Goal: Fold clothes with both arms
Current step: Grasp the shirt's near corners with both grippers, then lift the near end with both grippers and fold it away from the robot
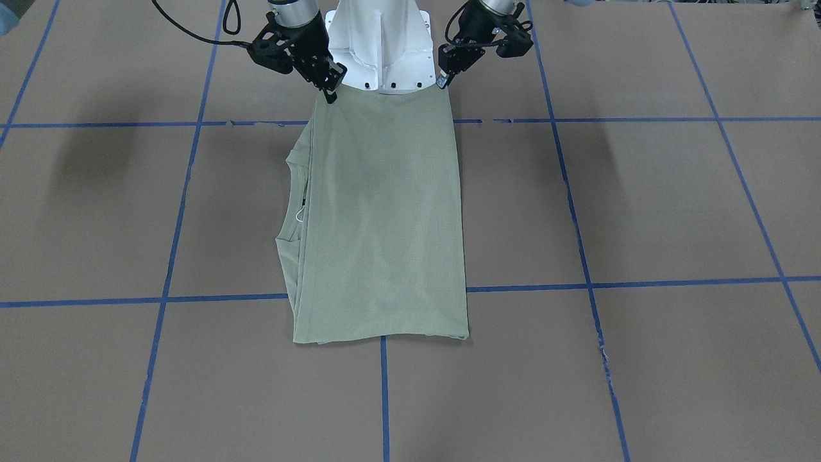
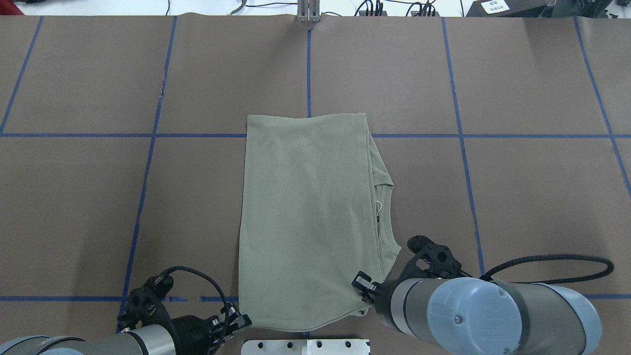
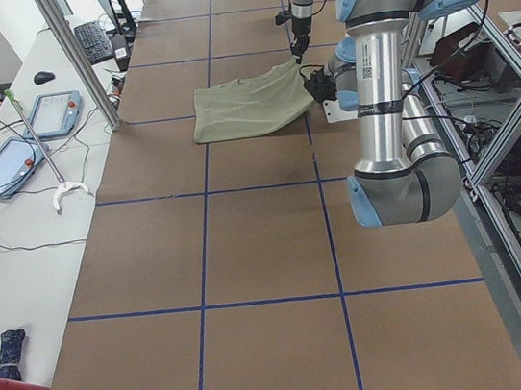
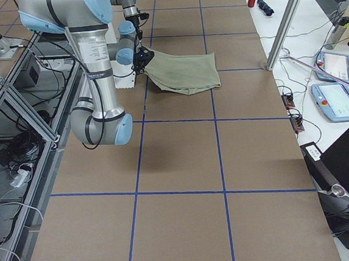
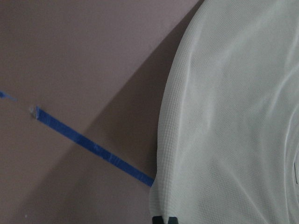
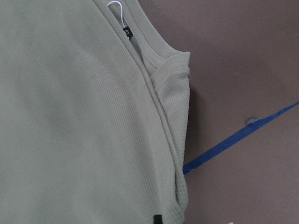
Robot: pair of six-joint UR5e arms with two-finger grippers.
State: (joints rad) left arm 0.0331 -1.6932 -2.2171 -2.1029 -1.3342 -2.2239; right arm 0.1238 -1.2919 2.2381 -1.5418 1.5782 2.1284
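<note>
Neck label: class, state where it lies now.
In the overhead view, the neck label sits inside the collar on the shirt's right edge, beside the white string loop, beyond the right arm.

A sage-green shirt (image 2: 305, 217), folded to a long rectangle, lies mid-tabletop (image 2: 517, 197) and runs toward the near edge. Its neckline, with a black label (image 2: 378, 217) and a white loop (image 2: 378, 203), faces the right edge. The left pincer (image 2: 240, 321) pinches its near left corner, and the right pincer (image 2: 364, 287) its near right corner.

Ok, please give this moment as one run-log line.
shirt: folded on table, robot-side edge lifted | left gripper: shut on shirt corner | right gripper: shut on other corner
</note>
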